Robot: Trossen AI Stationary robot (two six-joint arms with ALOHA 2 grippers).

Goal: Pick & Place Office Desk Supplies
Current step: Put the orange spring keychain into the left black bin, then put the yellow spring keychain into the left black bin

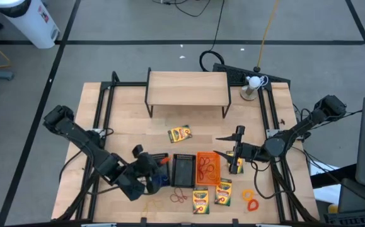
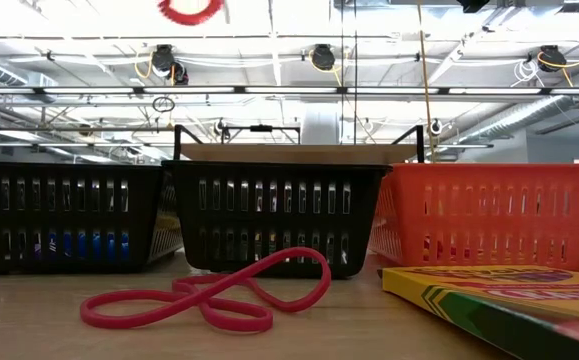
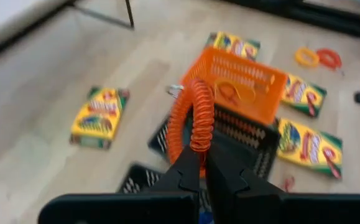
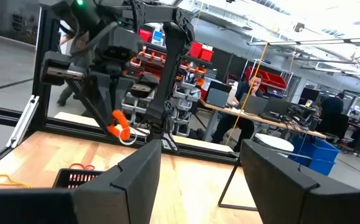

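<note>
My left gripper (image 1: 159,162) is above the black trays, shut on an orange coiled rubber band (image 3: 195,121). It also shows in the right wrist view (image 4: 119,132). The middle black tray (image 1: 183,170) and the orange tray (image 1: 208,168) stand side by side. A second black tray (image 3: 141,180) is below my left gripper. The orange tray holds bands (image 3: 232,92). My right gripper (image 4: 201,168) is open and empty, over a crayon box (image 1: 234,161) right of the orange tray. Other crayon boxes (image 1: 179,133) (image 1: 201,200) (image 1: 223,192) lie flat on the table. My left gripper pinches the orange band between its two fingertips (image 3: 192,163), at one end of the loop (image 3: 197,148). The fingers come from above, slanting down toward the table's right. The band is lifted clear of the trays and hangs past the fingertips as a narrow loop.
A red band (image 2: 209,295) lies on the table in front of the trays. An orange band (image 1: 248,194) and a red band (image 1: 253,204) lie at the near right. The wooden shelf (image 1: 187,88) stands at the far side, with the white ball on its stand (image 1: 253,82) to its right.
</note>
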